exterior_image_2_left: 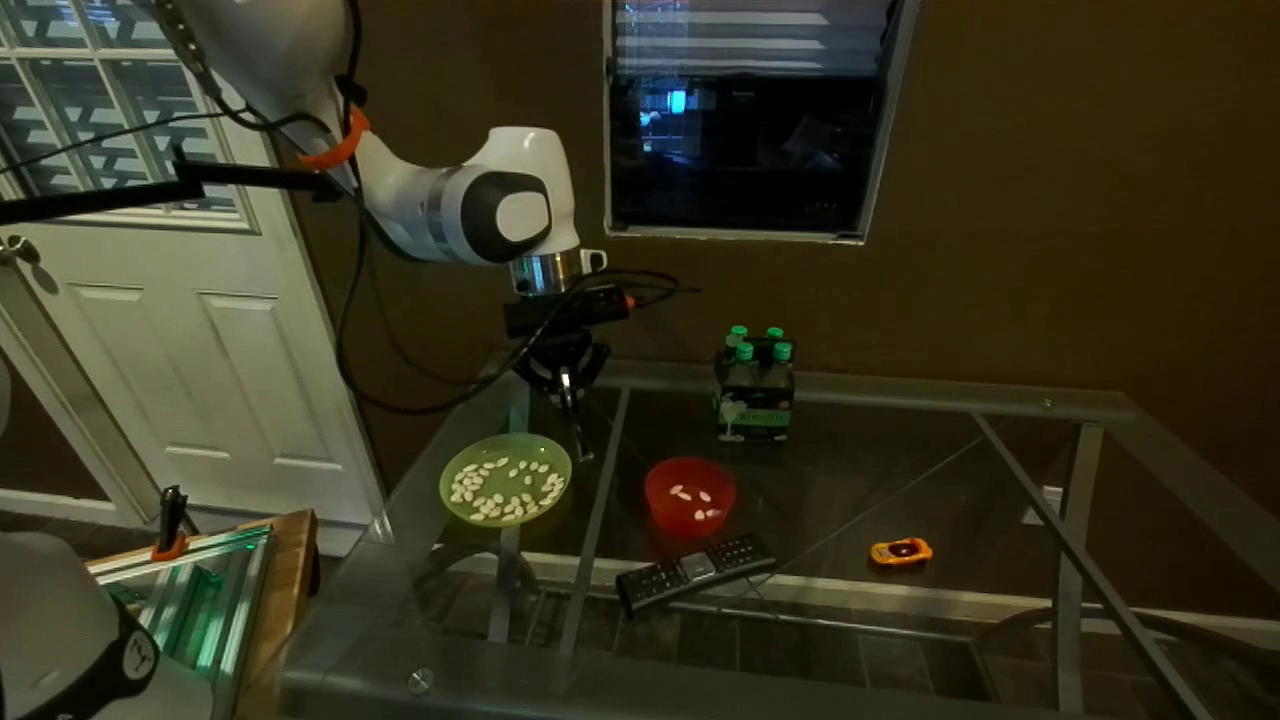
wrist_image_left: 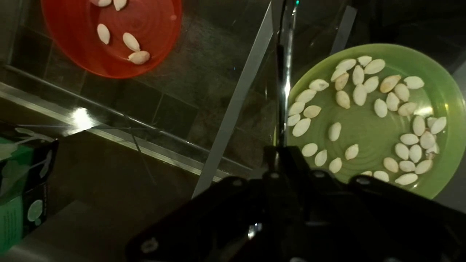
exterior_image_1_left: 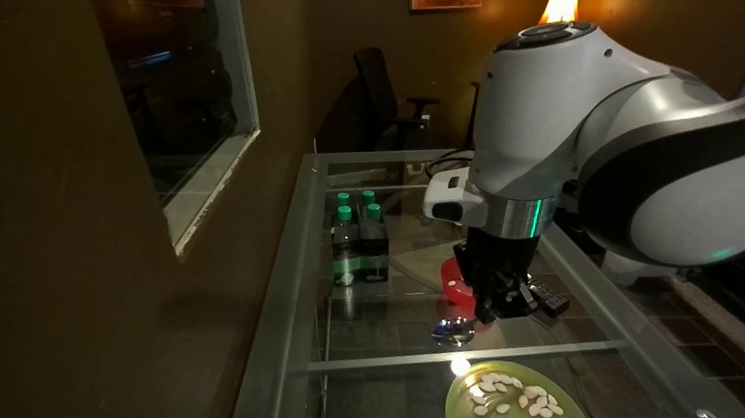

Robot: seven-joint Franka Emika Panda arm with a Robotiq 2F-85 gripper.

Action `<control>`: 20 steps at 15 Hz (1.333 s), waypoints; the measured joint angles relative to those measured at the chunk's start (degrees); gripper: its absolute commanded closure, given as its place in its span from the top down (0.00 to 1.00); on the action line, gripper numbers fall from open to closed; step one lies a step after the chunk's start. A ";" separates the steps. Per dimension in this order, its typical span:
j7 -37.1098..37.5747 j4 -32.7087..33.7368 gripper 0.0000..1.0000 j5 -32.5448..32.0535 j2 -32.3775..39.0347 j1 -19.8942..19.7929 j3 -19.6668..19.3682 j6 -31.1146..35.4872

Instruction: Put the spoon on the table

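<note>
Wrist view: gripper (wrist_image_left: 279,153) was clamped on spoon (wrist_image_left: 286,85), partly hiding plate (wrist_image_left: 375,134) at right; bowl (wrist_image_left: 72,36) sat upper left, carton (wrist_image_left: 27,185) lower left.

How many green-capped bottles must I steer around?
4, all in the black carrier on the glass table: in an exterior view, a near-left bottle, a near-right bottle, a far-left bottle and a far-right bottle. No fifth cap shows.

spoon (exterior_image_1_left: 454,331): silver | pincer (wrist_image_left: 281,150): black | counter (exterior_image_1_left: 288,295): grey frame | plate (wrist_image_left: 364,133): green | seeds (wrist_image_left: 359,94): off-white | bowl (wrist_image_left: 160,29): red | carton (exterior_image_2_left: 756,417): black, green band | caps (exterior_image_2_left: 743,351): green
</note>
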 measured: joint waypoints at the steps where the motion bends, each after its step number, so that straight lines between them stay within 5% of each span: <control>1: -0.03 0.00 0.02 0.00 0.00 0.00 0.00 0.00; 20: -10.67 12.97 0.02 1.73 18.79 -0.17 1.03 6.29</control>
